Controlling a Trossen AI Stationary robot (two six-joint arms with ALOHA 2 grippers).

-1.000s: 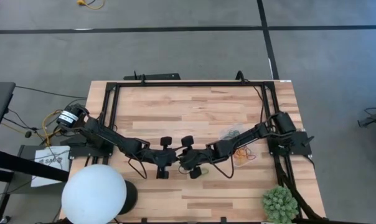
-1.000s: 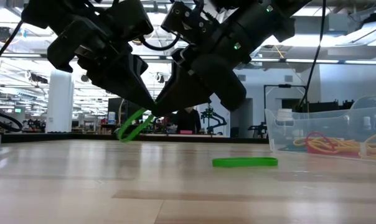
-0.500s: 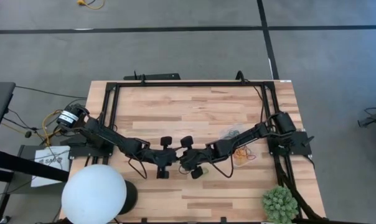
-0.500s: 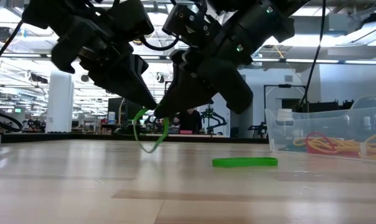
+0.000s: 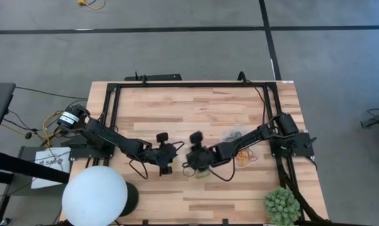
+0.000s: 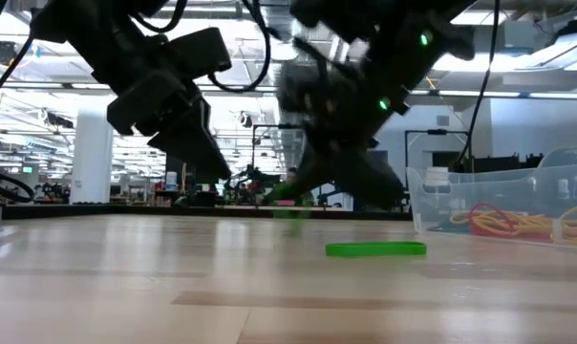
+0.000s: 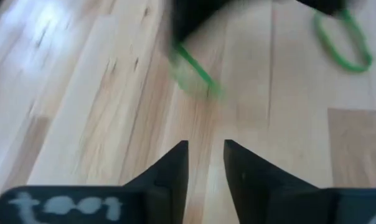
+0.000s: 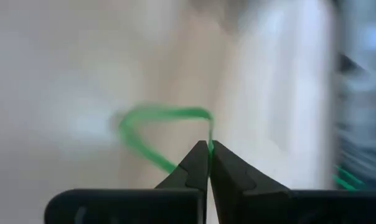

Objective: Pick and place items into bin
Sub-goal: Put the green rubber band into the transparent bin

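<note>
My right gripper (image 8: 208, 149) is shut on a green rubber band (image 8: 157, 132), held over the middle of the table (image 5: 196, 107). In the low view that band (image 6: 288, 198) shows blurred under the right gripper (image 6: 312, 191). My left gripper (image 7: 205, 148) stands open just to its left with nothing between the fingers; the low view also shows this left gripper (image 6: 222, 182). A second green band (image 6: 375, 249) lies flat on the table. The clear bin (image 6: 503, 205) stands to the right and holds several red and yellow bands. My right gripper pinches one strand of the green band (image 8: 209, 144) between its two fingertips. The fingers slant down from the table's right side. The rest of the loop stands out beyond the tips as an open loop, off the tabletop.
In the high view the bin (image 5: 241, 145) sits under the right arm, with loose bands inside it. A white globe (image 5: 94, 196) and a spiky green plant (image 5: 282, 205) stand at the near corners. A black frame (image 5: 189, 85) runs along the far edge.
Both grippers met at the green band; my left gripper has let go of it and my right gripper now has it alone. The right gripper has turned and drawn away toward the table's right, carrying the band. The left gripper has turned slightly in place.
</note>
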